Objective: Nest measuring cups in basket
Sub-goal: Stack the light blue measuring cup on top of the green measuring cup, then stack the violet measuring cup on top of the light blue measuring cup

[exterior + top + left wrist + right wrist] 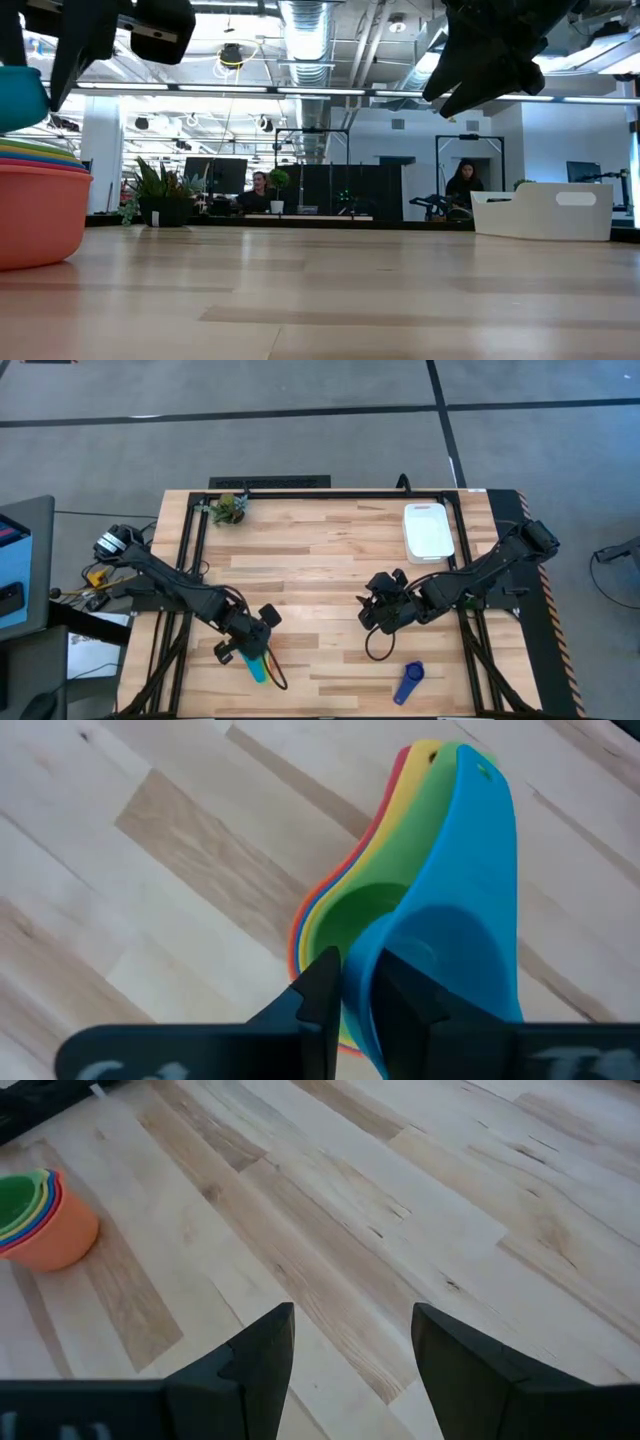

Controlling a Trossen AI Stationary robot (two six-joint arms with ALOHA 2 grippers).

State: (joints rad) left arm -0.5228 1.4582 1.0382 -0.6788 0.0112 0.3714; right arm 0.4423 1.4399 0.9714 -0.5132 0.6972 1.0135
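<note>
With its fingers clamped on the rim of a light blue cup (455, 920), the left gripper (352, 985) holds it over the nested stack (345, 915) near the table's (320, 550) front-left. Right gripper (352, 1345) hovers, fingers apart, mid-table; basket (428, 532) lies rear-right.

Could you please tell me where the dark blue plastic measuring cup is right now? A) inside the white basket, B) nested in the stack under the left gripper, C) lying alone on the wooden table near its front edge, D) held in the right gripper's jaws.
C: the high view shows the dark blue plastic measuring cup lying by itself on the wooden table, apart from the white rectangular basket, the right gripper and the nested stack of coloured cups.
</note>
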